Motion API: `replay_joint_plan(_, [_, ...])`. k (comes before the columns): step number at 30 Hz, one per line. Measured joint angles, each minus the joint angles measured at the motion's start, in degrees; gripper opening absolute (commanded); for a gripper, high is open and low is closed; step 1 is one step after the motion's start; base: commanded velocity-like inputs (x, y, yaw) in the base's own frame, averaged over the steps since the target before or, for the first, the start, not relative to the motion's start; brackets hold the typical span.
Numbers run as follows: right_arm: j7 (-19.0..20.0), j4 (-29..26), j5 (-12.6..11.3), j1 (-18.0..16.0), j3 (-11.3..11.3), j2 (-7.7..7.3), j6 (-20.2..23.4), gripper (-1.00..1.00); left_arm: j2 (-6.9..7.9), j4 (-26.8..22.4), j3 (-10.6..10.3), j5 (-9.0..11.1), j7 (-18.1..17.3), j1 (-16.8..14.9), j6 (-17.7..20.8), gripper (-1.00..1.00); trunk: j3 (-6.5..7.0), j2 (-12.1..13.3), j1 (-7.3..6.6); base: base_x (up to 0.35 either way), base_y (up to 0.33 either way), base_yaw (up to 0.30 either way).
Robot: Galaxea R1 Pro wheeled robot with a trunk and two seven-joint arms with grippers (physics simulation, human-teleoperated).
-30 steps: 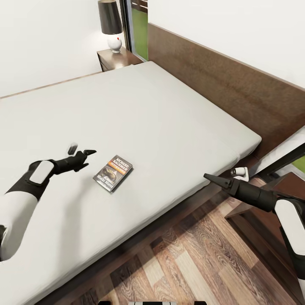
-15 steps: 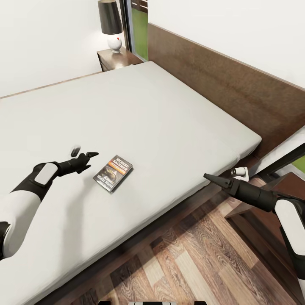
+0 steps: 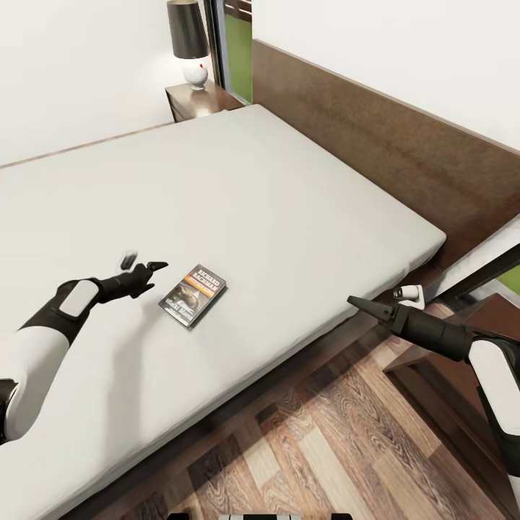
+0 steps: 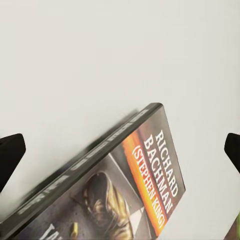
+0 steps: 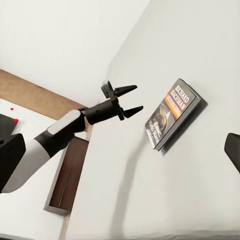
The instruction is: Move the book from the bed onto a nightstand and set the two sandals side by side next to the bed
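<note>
The book (image 3: 193,294) lies flat on the pale mattress of the bed (image 3: 238,188), near its front edge; its dark cover with white lettering and an orange band faces up. My left gripper (image 3: 144,263) hovers open just left of the book, a short gap away. In the left wrist view the book (image 4: 125,185) lies ahead of the spread fingertips (image 4: 11,152). My right gripper (image 3: 359,302) is open, off the bed's edge above the floor, well right of the book (image 5: 172,117). The sandals are out of view.
A nightstand (image 3: 198,101) with a black-shaded lamp (image 3: 188,40) stands at the bed's far corner by the window. The tall brown headboard (image 3: 390,144) runs along the right. Dark wooden furniture (image 3: 462,339) sits under my right arm. Wood-plank floor (image 3: 310,448) lies in front.
My left arm has dropped a little and its gripper has edged slightly toward the book. The right arm and the book have not moved.
</note>
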Motion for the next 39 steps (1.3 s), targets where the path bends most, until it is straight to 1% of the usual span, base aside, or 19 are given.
replay_joint_plan(15, [0.0, 0.0, -0.01, 0.01, 0.0, 0.0, 0.0, 1.0, -0.03, 1.04, 0.01, -0.01, 0.01, 0.08, -0.11, 1.0, -0.13, 0.0, 0.0, 0.0, 0.0, -0.122])
replay_joint_plan(39, [0.0, 0.0, 0.0, 0.0, -0.08, -0.03, 0.0, 1.0, 0.0, 1.38, 0.0, -0.01, 0.02, 0.19, -0.09, 1.0, -0.15, 0.0, 0.0, 0.0, 0.0, -0.01])
